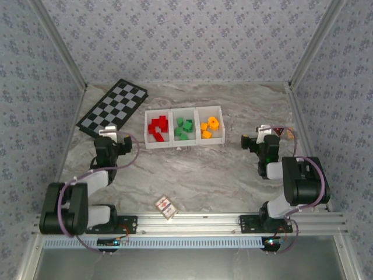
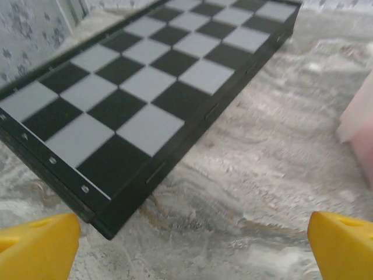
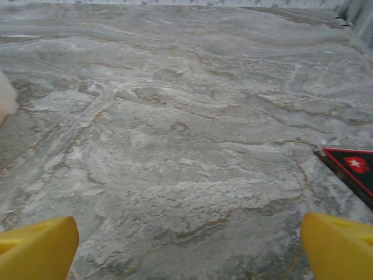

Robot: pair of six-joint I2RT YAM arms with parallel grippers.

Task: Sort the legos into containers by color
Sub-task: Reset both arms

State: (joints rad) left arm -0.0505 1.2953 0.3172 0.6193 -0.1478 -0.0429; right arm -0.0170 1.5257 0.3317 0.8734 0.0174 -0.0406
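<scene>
Evenly, both arms fold low; left hand (image 2: 189, 248) and right hand (image 3: 189, 248) gape wide, empty.

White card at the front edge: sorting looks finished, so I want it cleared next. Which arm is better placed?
Left, likely. The card lies nearer the left arm's base than the right arm's base, and the left pincer is open and empty.
</scene>
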